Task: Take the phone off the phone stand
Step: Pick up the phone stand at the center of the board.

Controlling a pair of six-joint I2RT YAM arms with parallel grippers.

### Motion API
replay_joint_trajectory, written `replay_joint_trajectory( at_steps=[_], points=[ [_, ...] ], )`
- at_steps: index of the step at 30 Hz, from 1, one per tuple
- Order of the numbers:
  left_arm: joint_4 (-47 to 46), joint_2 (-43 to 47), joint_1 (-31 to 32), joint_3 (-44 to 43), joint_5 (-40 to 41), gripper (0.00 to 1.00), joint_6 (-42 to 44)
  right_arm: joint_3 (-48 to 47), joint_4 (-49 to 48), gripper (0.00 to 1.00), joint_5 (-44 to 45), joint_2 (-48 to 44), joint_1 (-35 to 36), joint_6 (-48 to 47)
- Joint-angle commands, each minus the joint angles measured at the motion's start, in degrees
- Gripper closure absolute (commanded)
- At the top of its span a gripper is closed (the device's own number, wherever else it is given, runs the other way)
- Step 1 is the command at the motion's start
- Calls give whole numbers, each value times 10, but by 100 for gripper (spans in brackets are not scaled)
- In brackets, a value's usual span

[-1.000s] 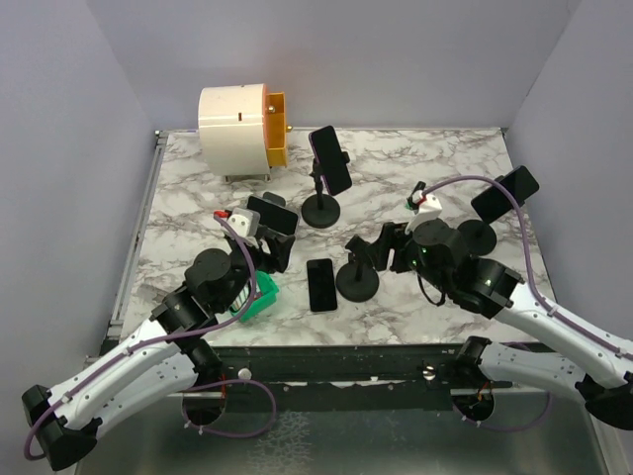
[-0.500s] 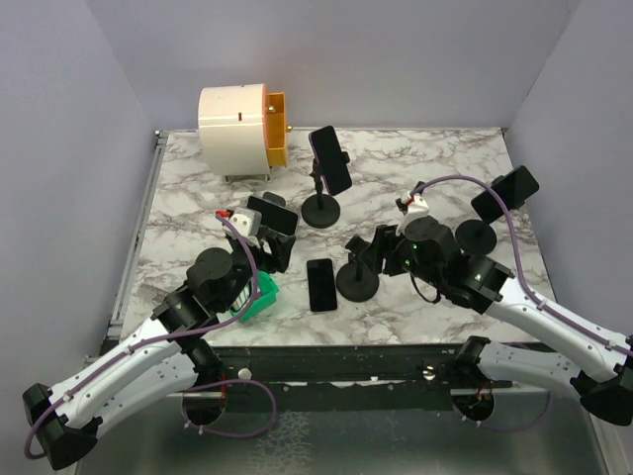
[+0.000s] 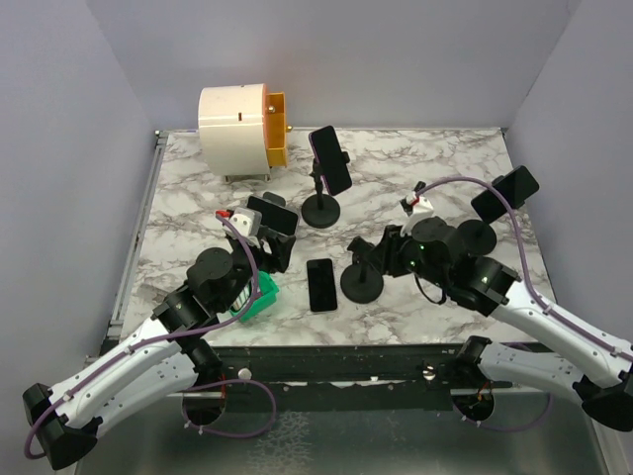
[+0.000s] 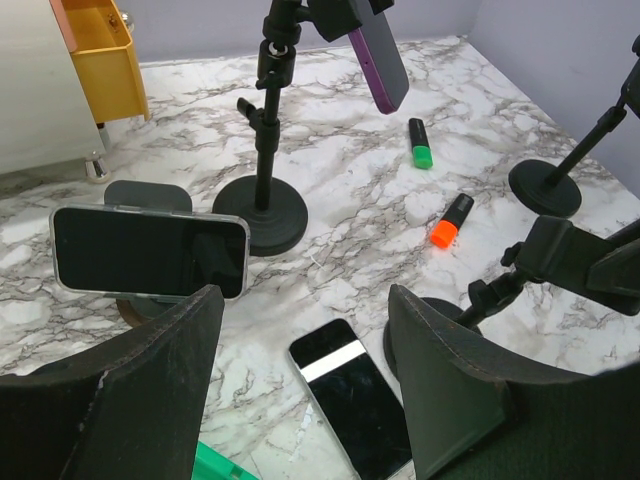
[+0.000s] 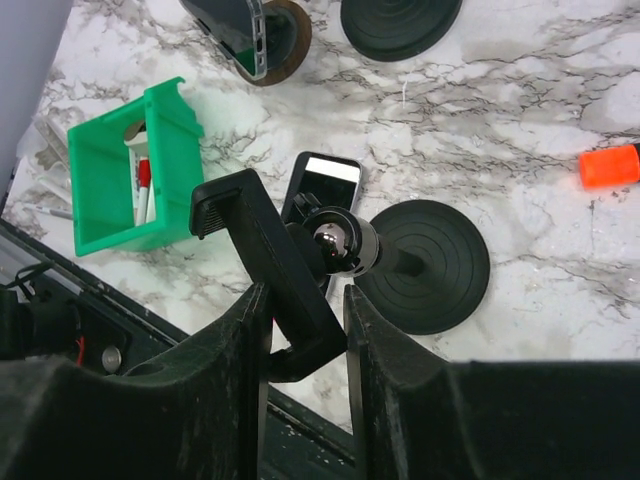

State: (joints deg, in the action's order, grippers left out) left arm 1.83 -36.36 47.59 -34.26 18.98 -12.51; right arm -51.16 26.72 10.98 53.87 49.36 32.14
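From above, the phone (image 3: 320, 284) lies flat on the desk (image 3: 425, 168), just left of the stand (image 3: 362, 281). Left wrist: the left tool (image 4: 300, 300) gapes wide, phone below between its fingers. Right wrist: the right tool (image 5: 303, 322) pinches the stand's clamp (image 5: 250, 240); phone behind it, green bin (image 5: 130, 175) farther left.

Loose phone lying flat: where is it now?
In the top external view, the loose phone lies near the front centre, between the green bin to its left and the empty stand to its right.
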Motion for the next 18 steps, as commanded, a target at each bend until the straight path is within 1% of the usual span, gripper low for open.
replay_joint_trajectory(
  at_steps=[1, 9, 14, 18],
  points=[
    [1, 0, -3, 1, 8, 32, 2, -28, 12, 100, 7, -34, -3, -39],
    [2, 1, -2, 1, 11, 32, 0, -116, 61, 100, 41, -46, -4, -84],
    [3, 4, -2, 1, 13, 32, 0, -180, 84, 100, 79, -18, -4, -114],
    [5, 7, -2, 2, 14, 32, -3, -200, 83, 100, 102, 10, -4, -118]
  ],
)
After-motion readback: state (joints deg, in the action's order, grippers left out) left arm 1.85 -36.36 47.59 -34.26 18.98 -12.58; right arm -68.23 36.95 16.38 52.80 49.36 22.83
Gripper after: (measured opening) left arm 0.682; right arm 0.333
